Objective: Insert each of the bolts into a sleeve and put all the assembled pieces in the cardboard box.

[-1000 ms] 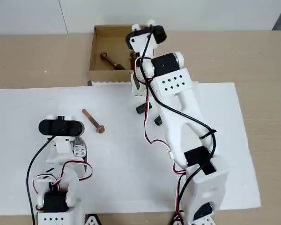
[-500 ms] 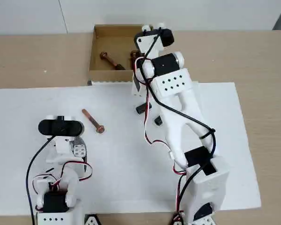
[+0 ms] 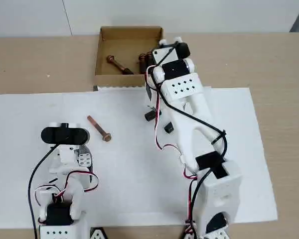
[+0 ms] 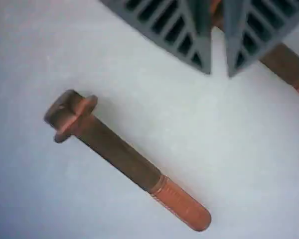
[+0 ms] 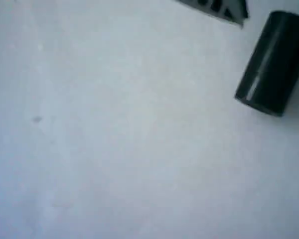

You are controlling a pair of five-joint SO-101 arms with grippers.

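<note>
Evidently, with two pieces (image 3: 118, 64) already in the far cardboard box (image 3: 100, 52), another pairing was in hand: a bolt (image 4: 124, 162) lay loose by the left gripper (image 4: 218, 69), a black sleeve (image 5: 271, 62) by the right gripper (image 3: 148, 95), and, whether either was open being impossible to tell, grasping both came next.

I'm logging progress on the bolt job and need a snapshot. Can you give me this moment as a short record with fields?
box: cardboard box at the table's far side, at least two brown pieces inside
bolts: loose bolt bare on the white paper; second bolt partly hidden behind the left gripper
sleeves: far sleeve and near sleeve, lying on the paper close to the right gripper
right side: right gripper above the paper's far edge, just short of the box
</note>
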